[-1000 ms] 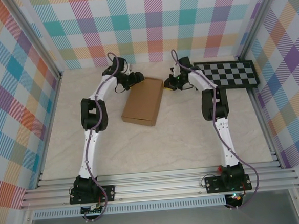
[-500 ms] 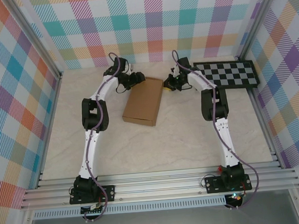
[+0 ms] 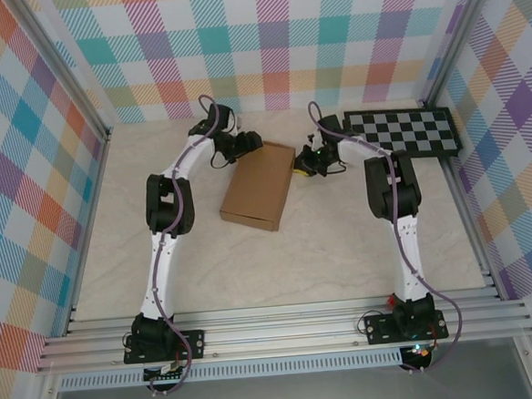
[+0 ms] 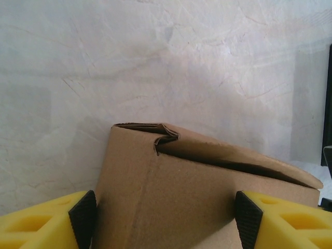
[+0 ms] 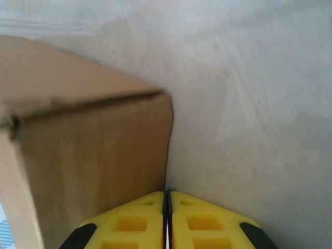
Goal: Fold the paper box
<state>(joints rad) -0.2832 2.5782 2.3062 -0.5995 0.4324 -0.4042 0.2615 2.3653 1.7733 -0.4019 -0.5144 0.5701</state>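
Top external view: a pale marbled tabletop (image 3: 280,262) is walled in by pastel plaid panels (image 3: 273,44). Aluminium rails (image 3: 284,331) run along the near edge, and a black-and-white checkerboard panel (image 3: 403,132) lies at the far right. The closed brown cardboard box (image 3: 258,185) lies flat toward the far middle, between the two arms. The left wrist view adds that its lid gapes slightly at one crumpled corner. There the left gripper (image 4: 166,220) has its black pads (image 4: 83,218) apart, pressed against the cardboard on either side. In the right wrist view the right gripper (image 5: 167,205) has its yellow fingers (image 5: 135,223) pressed together, just beside a box corner.
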